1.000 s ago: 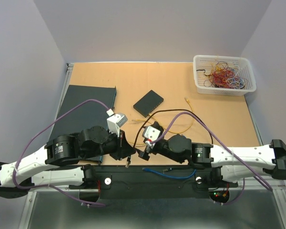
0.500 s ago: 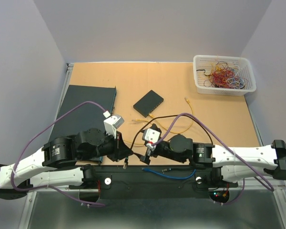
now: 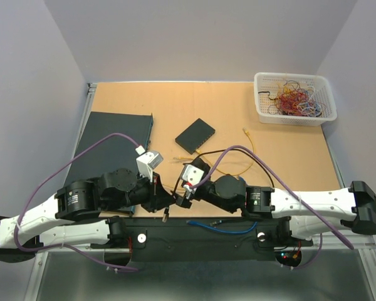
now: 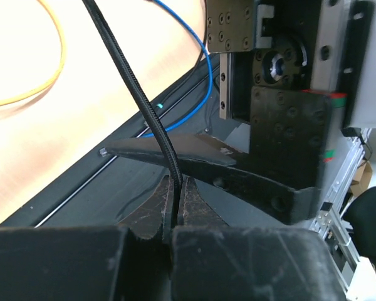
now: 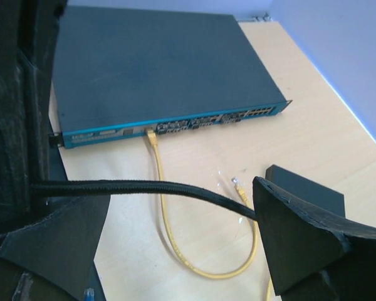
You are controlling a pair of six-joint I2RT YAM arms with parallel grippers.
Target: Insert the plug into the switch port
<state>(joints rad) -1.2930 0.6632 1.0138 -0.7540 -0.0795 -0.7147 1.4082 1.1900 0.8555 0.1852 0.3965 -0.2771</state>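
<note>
Your left gripper (image 4: pixel 175 191) is clamped tight on the black cable (image 4: pixel 135 88), pinching the cord itself. That cable's plug shows just below its fingertips. Your right gripper (image 5: pixel 182 210) stands wide apart, with the same cable running across the gap between its jaws; whether it touches either one I cannot tell. Both grippers sit on the near side of the switch (image 5: pixel 156 63), well apart from it, with its port row (image 5: pixel 200 121) facing them. A yellow cable (image 5: pixel 169 235) appears seated in one port of that row, and its loose yellow end (image 5: pixel 239 185) lies in front of the switch.

This looks like a handover of the cord. Close the right jaws only once the cord is centred between them. Work along it toward the plug before you let go with the left. Grip close behind the plug, square it to a free port, and steer clear of the yellow loop.
</note>
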